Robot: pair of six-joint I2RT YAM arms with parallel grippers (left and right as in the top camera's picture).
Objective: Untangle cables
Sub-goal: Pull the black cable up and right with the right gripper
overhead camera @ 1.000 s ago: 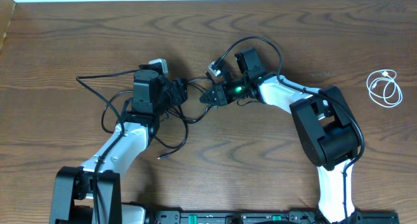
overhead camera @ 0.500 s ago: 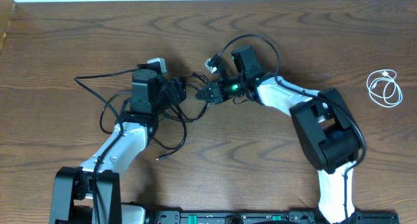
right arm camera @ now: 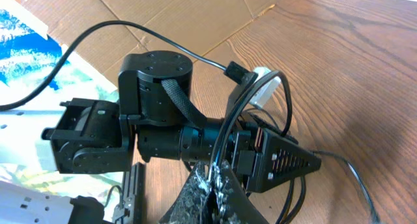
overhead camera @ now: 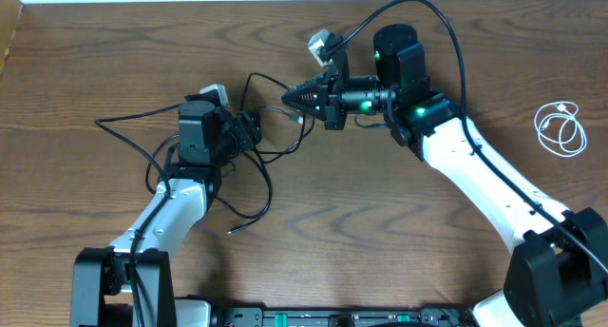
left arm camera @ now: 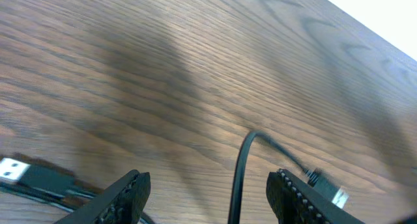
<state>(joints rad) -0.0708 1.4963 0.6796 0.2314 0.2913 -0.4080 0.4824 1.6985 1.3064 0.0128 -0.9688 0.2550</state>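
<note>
My right fingers (overhead camera: pixel 293 97) are pinched shut on one of the black cables (overhead camera: pixel 138 116). They sit over the far middle of the tabletop (overhead camera: pixel 361 251) and point toward my left arm. In the right wrist view, that cable rises from between the closed tips in a thin loop.

My left fingers (overhead camera: pixel 255 129) stand moderately apart and grip nothing. In the left wrist view, a black cable curves up through the gap between them without touching either side. Its small plug (left arm camera: pixel 324 188) lies on the wood just past the right-hand finger. A USB plug (left arm camera: pixel 14 168) lies flat at the left edge of that view.

The rest of the black cables lie in loose, crossing loops around my left arm, with one end trailing off to the left. The white cable (overhead camera: pixel 556 125) lies coiled by itself near the right edge, well apart from the others.
</note>
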